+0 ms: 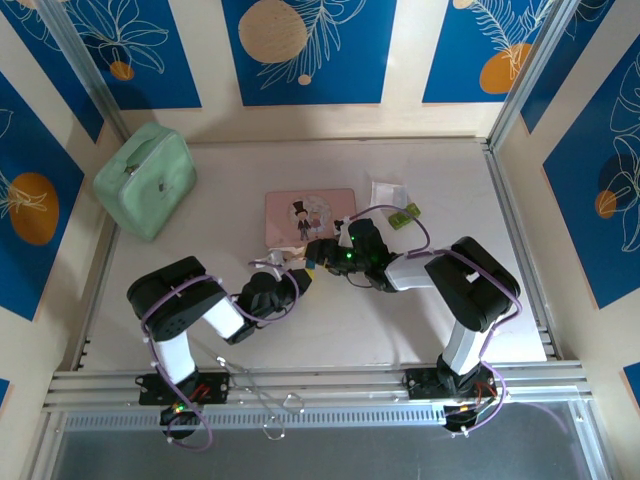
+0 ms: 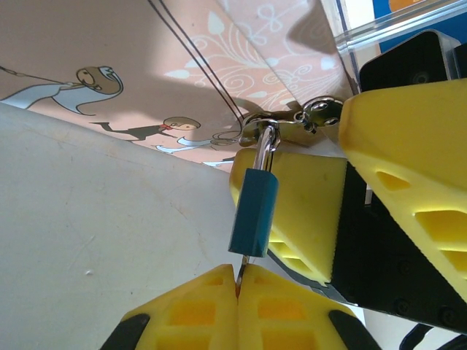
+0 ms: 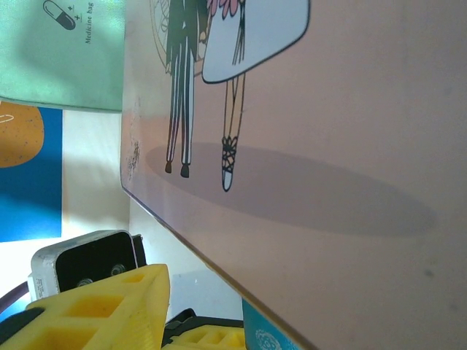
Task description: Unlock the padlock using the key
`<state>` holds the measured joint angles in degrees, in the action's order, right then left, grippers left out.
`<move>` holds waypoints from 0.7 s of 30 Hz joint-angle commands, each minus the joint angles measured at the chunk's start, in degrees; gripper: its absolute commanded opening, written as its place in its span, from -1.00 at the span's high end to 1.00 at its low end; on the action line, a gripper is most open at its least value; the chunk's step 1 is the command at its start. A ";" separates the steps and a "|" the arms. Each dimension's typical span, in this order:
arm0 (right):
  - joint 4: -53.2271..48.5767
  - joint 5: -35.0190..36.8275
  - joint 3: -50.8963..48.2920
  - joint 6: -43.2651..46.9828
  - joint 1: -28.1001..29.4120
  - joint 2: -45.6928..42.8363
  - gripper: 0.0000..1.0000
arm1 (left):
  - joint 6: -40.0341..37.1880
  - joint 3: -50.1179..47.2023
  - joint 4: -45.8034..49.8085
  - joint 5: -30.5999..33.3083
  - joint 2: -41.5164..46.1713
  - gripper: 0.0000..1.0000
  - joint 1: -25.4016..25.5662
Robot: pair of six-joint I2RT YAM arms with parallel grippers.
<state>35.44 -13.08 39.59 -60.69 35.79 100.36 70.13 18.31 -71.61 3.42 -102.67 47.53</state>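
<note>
Seating the key (image 2: 240,269): pinched in the closed left gripper (image 2: 238,281), tip at the underside of the padlock (image 2: 254,211), hanging from the clasp (image 2: 321,113) at the near edge of the pink tin (image 2: 146,51). Right gripper (image 1: 330,255) just beside; about half open. Next, likely: pushing straight in, then twisting.

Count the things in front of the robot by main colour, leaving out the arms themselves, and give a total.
Pink: 1, the tin box
Blue: 1, the padlock
Silvery: 1, the key
Green: 2, the bag and a small item
White: 1, a packet
Total: 6
</note>
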 commanded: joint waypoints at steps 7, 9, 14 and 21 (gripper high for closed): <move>-12.69 -0.41 -4.51 -8.09 -1.29 3.23 -0.22 | 0.54 0.24 -2.66 0.36 1.68 1.00 -0.75; -12.90 -0.20 -4.82 -8.11 -1.49 2.80 -0.25 | 0.55 0.24 -2.40 0.37 1.83 1.00 -0.77; -13.65 -0.12 -4.64 -8.20 -1.43 2.65 -0.17 | 0.45 0.15 -2.22 0.45 1.94 1.00 -0.80; -19.63 0.40 -2.46 -9.11 -0.60 3.53 -0.13 | 0.67 0.23 -2.21 0.36 2.38 1.00 -0.78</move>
<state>34.79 -13.34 39.62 -63.22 35.14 99.92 70.28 18.31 -71.50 3.42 -102.15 47.48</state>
